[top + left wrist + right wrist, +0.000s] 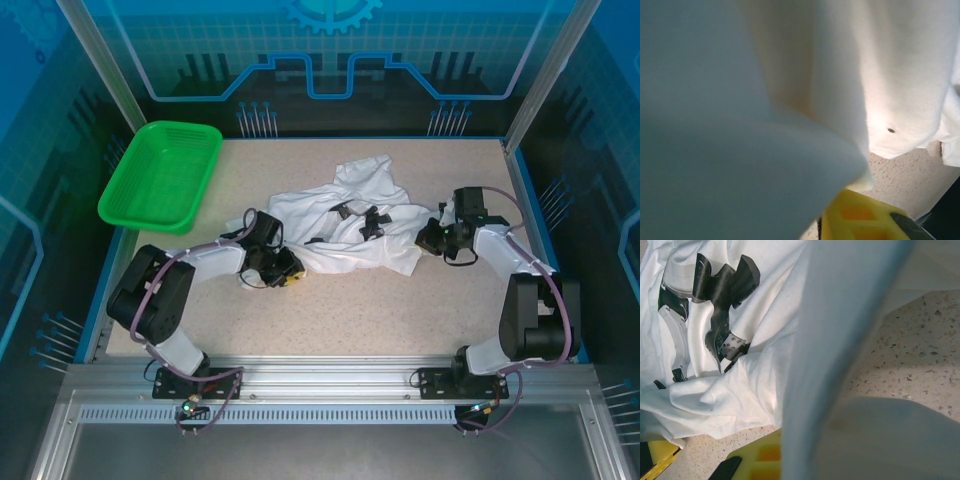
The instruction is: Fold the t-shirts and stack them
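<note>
A white t-shirt lies crumpled in one heap, black prints showing, right of the green mesh basket [160, 175]. The right gripper [432, 240] pinches the heap's right edge, jaws closed. The left gripper [288, 268], nearer the basket, is cloth-covered, opening unclear.

Table [400, 310]: speckled beige top, blue rim
T-shirt [350, 225]: white, crumpled in one heap, black prints showing, spread from centre toward 12 o'clock
Basket [160, 180]: green mesh, on the 10 o'clock corner

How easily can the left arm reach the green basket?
Probably yes. The green basket sits at the table's far-left corner, on the left arm's side, nothing between them. Its fingers are at the t-shirt, though.
</note>
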`<state>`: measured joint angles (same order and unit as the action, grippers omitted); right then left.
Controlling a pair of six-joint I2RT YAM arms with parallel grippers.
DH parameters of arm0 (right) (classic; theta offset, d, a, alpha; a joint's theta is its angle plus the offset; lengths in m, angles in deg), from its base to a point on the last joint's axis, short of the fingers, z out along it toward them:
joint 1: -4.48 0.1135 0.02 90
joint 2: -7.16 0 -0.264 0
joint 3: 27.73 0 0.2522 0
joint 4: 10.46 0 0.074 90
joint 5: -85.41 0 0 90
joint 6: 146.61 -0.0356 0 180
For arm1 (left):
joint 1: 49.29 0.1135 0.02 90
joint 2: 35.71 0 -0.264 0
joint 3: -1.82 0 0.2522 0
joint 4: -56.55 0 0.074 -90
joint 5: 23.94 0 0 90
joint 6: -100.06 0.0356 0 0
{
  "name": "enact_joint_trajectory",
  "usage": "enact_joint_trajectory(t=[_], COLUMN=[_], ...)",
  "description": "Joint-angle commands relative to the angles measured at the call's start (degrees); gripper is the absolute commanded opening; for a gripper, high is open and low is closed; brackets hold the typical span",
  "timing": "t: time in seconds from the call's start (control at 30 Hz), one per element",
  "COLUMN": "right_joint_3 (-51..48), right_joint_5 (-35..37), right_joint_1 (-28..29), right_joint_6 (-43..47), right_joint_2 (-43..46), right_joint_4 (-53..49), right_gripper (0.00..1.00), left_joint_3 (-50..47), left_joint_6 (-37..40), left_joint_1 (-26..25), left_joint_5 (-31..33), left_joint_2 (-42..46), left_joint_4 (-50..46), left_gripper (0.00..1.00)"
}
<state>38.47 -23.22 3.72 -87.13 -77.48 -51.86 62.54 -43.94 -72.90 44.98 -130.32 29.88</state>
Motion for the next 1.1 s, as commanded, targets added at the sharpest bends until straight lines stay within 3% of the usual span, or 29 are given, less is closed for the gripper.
enact_joint_trajectory(t=[0.0, 0.27, 0.6, 1.07], right_joint_3=[-0.2, 0.1, 0.2, -0.1], right_joint_5=[-0.1, -0.2, -0.6, -1.3], right_joint_1=[0.4, 0.4, 0.3, 0.2], right_joint_6=[1.0, 1.3, 1.5, 1.4], right_joint_2=[0.4, -0.4, -1.0, -0.9], right_joint_4=[-1.0, -0.7, -0.2, 0.3], right_gripper=[0.00, 0.00, 0.00, 0.00], left_joint_3=[0.6, 2.3, 4.8, 7.3], left_joint_6=[-0.7, -1.9, -2.3, -2.2], left_joint_1=[-0.8, -2.0, -3.5, -5.5], left_joint_5=[-2.1, -2.0, 3.7, 11.9], left_joint_2=[-1.2, -2.3, -2.0, -4.4], left_joint_4=[1.3, 1.3, 0.6, -2.5], left_gripper=[0.27, 0.38, 0.42, 0.27])
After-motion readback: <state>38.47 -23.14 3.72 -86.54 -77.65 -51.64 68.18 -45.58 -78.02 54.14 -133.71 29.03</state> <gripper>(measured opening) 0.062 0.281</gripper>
